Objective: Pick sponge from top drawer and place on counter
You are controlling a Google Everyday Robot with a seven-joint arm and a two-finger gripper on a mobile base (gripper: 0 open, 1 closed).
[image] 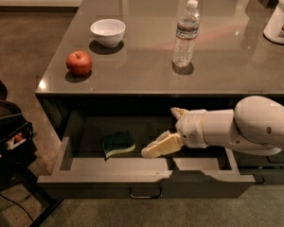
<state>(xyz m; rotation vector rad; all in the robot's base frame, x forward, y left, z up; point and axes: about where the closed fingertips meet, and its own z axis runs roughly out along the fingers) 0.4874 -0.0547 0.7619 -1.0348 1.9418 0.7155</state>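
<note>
One camera view, looking down over the counter [146, 74] and the top drawer [146, 181], which is pulled well out below the counter's front edge. The gripper [159, 131] sits inside the drawer, right of centre, on a pale arm [246, 126] that enters from the right. Its jaws are spread wide and hold nothing: the lower cream finger [161, 146] slopes down and left toward the drawer floor, and only the tip of the other shows, up near the shadowed underside of the counter. The sponge [118, 143] lies flat on the drawer floor, left of centre, dark green side up with a pale yellow edge facing the camera. The lower fingertip is just beside its right end; whether they touch cannot be told. A small metal handle [145, 193] is at the centre of the drawer front. On the counter: a red apple [79, 63] at front left, a white bowl [107, 31] behind it, and a clear water bottle [185, 33] standing upright with a white cap, its label band unreadable. A white tub [280, 18] at the far right edge carries dark lettering, cut off and illegible. Dark equipment [7, 136] stands on the floor to the left.
</note>
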